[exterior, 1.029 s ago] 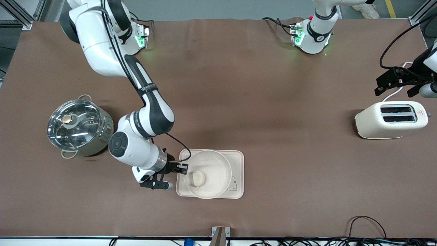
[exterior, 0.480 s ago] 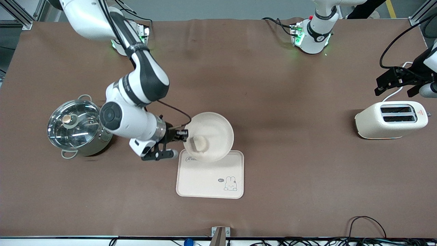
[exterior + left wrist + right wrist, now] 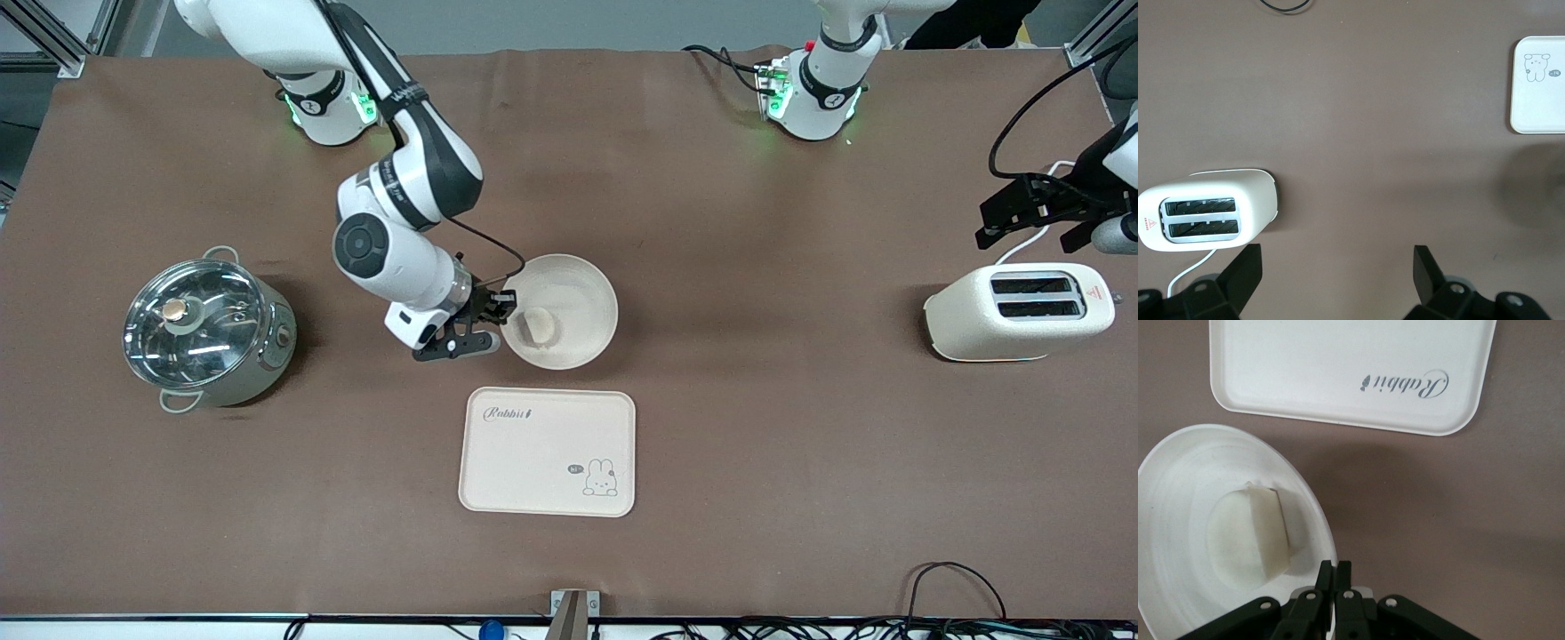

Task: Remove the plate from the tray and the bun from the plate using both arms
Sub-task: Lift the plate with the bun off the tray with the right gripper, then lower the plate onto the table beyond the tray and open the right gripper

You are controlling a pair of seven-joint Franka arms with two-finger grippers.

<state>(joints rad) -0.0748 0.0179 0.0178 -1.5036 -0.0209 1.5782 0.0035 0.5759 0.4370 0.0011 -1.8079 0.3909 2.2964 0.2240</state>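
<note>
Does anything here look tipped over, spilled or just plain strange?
Nothing spilled or broken. One oddity: the plate, pinched at its rim by the right end effector, hangs over bare table, not on the tray, with the bun inside.

The right gripper (image 3: 500, 313) is clamped on the plate (image 3: 578, 293) rim above the table's middle; the left gripper (image 3: 1036, 218) is held spread, waiting at the table's edge.

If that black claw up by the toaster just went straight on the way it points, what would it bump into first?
Probably just the bare brown table. The open left gripper points down at it, with the toaster off to one side, though depth is hard to judge.
</note>
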